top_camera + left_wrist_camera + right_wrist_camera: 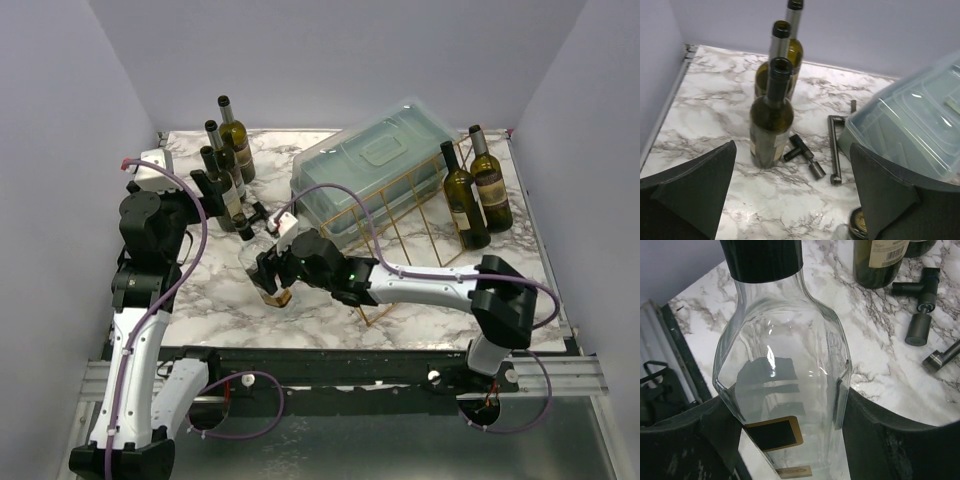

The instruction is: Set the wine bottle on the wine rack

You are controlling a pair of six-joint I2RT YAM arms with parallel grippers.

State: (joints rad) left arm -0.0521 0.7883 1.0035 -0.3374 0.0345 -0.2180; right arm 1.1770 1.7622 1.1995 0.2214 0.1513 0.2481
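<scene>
Right gripper [790,427] clamped on clear wine bottle [785,355] — near front of marble table [420,290], left of wine rack [400,215], not on it. Left gripper [792,192] wide open, empty — facing green bottles [771,120]. Plastic box [375,165] just behind rack.

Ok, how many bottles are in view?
6. Three dark bottles back left, two right of the wine rack, one clear bottle in the right gripper. The box may hide more.
</scene>
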